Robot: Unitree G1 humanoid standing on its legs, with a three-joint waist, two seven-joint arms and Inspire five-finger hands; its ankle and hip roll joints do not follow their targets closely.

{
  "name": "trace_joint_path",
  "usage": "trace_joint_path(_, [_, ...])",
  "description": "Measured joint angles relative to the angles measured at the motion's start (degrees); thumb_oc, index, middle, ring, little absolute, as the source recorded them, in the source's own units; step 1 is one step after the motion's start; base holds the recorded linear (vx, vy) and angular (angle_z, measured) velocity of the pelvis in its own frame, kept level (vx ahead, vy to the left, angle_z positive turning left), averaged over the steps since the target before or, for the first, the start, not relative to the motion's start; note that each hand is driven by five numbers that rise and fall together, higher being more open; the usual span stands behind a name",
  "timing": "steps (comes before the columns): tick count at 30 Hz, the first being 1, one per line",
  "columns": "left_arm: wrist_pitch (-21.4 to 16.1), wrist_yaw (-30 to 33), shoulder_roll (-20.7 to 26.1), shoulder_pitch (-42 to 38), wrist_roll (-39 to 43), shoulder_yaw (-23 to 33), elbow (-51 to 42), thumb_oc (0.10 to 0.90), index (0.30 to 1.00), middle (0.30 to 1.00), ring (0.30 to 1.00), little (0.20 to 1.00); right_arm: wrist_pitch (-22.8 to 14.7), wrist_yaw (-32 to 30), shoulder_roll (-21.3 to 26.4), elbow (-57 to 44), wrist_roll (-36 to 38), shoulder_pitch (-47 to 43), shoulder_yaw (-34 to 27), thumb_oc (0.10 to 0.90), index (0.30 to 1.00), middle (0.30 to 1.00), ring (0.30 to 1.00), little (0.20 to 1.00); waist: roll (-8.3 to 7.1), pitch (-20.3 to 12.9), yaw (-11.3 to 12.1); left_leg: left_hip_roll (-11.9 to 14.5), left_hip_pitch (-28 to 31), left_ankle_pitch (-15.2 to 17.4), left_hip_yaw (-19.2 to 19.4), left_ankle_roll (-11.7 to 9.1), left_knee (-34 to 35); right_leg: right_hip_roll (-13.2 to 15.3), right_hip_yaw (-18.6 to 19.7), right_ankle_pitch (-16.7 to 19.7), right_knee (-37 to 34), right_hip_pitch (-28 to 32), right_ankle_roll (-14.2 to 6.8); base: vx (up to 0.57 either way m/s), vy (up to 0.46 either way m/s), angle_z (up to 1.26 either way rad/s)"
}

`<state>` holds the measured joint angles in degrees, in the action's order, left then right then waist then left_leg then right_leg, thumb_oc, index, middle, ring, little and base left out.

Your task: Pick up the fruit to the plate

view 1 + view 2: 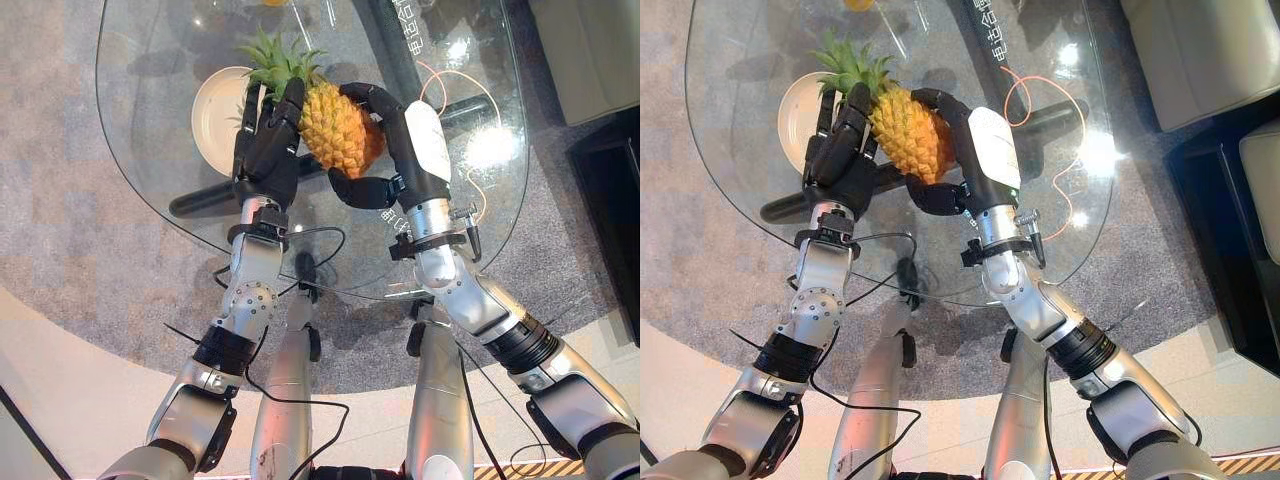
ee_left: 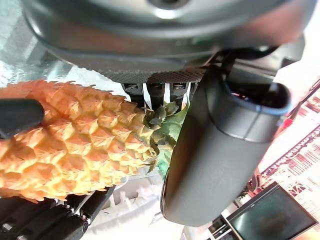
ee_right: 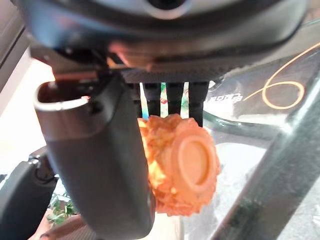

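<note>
A round glass table (image 1: 150, 215) on a dark crossed base is standing over a grey speckled carpet (image 1: 60, 240), filling the upper half of the left eye view. At upper centre of that view, a yellow-orange pineapple (image 1: 338, 130) with a green leafy crown is being held in the right hand alone, above the glass and just right of a pale round plate (image 1: 212, 118) that is lying on the tabletop at upper left of centre; the crown is pointing toward the upper left and overlapping the plate's upper right rim, while the fruit's body is slanting toward the lower right. The left hand (image 1: 268, 150) is still open around the crown, its fingers reaching up past the leaves, nearly straight; in the left wrist view its thumb is lying beside the leaves. The right hand (image 1: 405, 150) is cupping the blunt bottom end, its fingers curling over the top of the fruit and its thumb hooking underneath, as the right wrist view is confirming. A thin orange cable (image 1: 470, 90) is looping on the glass at the right of the fruit.
</note>
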<state>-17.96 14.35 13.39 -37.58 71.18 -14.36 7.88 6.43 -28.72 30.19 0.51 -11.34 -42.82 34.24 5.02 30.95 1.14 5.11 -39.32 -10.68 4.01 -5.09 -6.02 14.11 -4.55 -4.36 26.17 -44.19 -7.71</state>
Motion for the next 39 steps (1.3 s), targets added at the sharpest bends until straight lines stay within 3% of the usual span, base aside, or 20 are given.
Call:
trace_joint_path(18, [-1.44,3.72,0.0,0.24,1.43,0.54,-0.17,0.8,0.9,0.9,0.9,0.9,-0.07,3.92,3.61,-0.02,-4.92,-3.74,3.48,0.1,0.3,0.3,0.3,0.2,0.0,0.0,0.15,-0.07,-0.09,-0.34,-0.31,0.07,0.03,0.09,-0.27,0.0,0.29,0.0,0.0,0.0,0.0,0.0])
trace_joint_path(19, [-1.5,3.71,0.0,0.24,1.8,0.55,-0.17,0.764,0.869,0.869,0.869,0.864,-0.08,3.93,3.85,-0.03,-5.06,-3.95,3.69,0.1,0.3,0.3,0.3,0.2,0.0,0.0,0.16,-0.07,-0.1,-0.34,-0.33,0.07,0.04,0.09,-0.3,0.0,0.27,0.0,0.0,0.0,0.0,0.0])
trace_joint_path(20, [-1.56,3.71,0.01,0.24,2.03,0.54,-0.18,0.564,0.698,0.698,0.698,0.664,-0.08,3.93,3.89,-0.03,-5.29,-4.03,3.78,0.1,0.3,0.3,0.3,0.2,0.0,0.0,0.16,-0.07,-0.11,-0.34,-0.34,0.07,0.04,0.09,-0.32,0.0,0.27,0.0,0.0,0.0,0.0,0.0])
trace_joint_path(21, [-1.65,3.7,0.01,0.24,2.24,0.53,-0.18,0.435,0.587,0.587,0.587,0.535,-0.09,3.93,3.89,-0.03,-5.75,-4.05,3.84,0.1,0.3,0.3,0.3,0.2,0.0,0.0,0.14,-0.07,-0.12,-0.34,-0.35,0.07,0.04,0.1,-0.34,0.0,0.25,0.0,0.0,0.0,0.0,0.0])
trace_joint_path(23, [-2.26,3.71,0.01,0.25,2.34,0.53,-0.17,0.303,0.474,0.474,0.474,0.403,-0.15,3.89,3.97,-0.23,-6.32,-4.06,3.87,0.1,0.3,0.3,0.3,0.2,0.0,0.0,0.08,-0.07,-0.23,-0.34,-0.41,0.07,0.06,0.11,-0.46,0.0,0.19,-0.03,0.0,0.0,0.0,0.0])
trace_joint_path(24, [-2.93,3.71,0.01,0.26,2.34,0.55,-0.17,0.1,0.3,0.3,0.3,0.2,-0.19,3.87,4.23,-0.96,-6.42,-4.06,3.87,0.1,0.3,0.3,0.3,0.2,0.0,0.0,0.01,-0.06,-0.37,-0.34,-0.49,0.07,0.06,0.11,-0.58,0.0,0.13,-0.09,0.0,0.0,0.0,0.0])
trace_joint_path(31, [-6.49,3.34,0.43,0.19,2.5,2.41,-0.18,0.1,0.3,0.3,0.3,0.2,-2.21,4.0,5.21,-3.87,-7.28,-4.37,4.99,0.1,0.3,0.3,0.3,0.2,0.0,0.0,0.01,-0.05,-0.74,-0.34,-0.81,0.07,0.07,0.19,-1.01,0.0,-0.05,-0.12,0.0,0.0,0.0,0.0])
trace_joint_path(39, [-7.93,2.48,0.55,0.21,2.57,3.95,-0.15,0.1,0.3,0.3,0.3,0.2,-4.61,4.81,5.55,-4.56,-7.32,-4.5,5.76,0.1,0.3,0.3,0.3,0.2,-0.01,0.0,-0.1,-0.11,-0.74,-0.36,-0.9,0.09,0.06,0.23,-1.04,0.0,0.02,-0.09,0.0,0.0,0.0,0.0])
